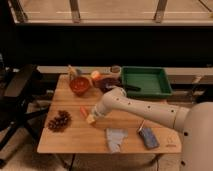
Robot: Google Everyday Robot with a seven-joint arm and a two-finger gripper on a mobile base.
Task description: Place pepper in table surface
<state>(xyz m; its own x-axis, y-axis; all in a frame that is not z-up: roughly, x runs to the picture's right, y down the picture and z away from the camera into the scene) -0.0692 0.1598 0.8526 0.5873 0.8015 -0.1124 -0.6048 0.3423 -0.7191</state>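
Dark wall and a railed window ledge close off the far side. Nearer you, the light wooden plank tabletop (75, 142) carries everything.

- The white arm reaches in from the right and bends down toward the left-centre of the table. Its gripper (91, 119) is low over the wood.
- The small slender orange-red pepper (83, 112) is just left of the gripper tip, with bare planks around it in view. My reading is that the gripper came to this spot to pick up the pepper.
- You cannot tell whether the pincer is released or clenched. You also cannot tell whether it touches the pepper or only sits beside it, because the tip and the pepper run together.
- The round orange-red bowl (80, 85), the round orange fruit (95, 75) and the dark bowl (107, 84) crowd the far edge. The green rectangular tray (145, 82) fills the far right corner.
- The dark cluster of grapes (59, 121) sits at near left, well apart from the pepper.
- The grey folded cloth (116, 139) and the blue flat object (148, 137) lie at the near right. What the blue object is, you cannot make out.
- The arm hides part of the dark bowl and the tray's near left corner. The robot's body is cut off at the right edge.
- The black office chair (20, 95) stands left of the table.
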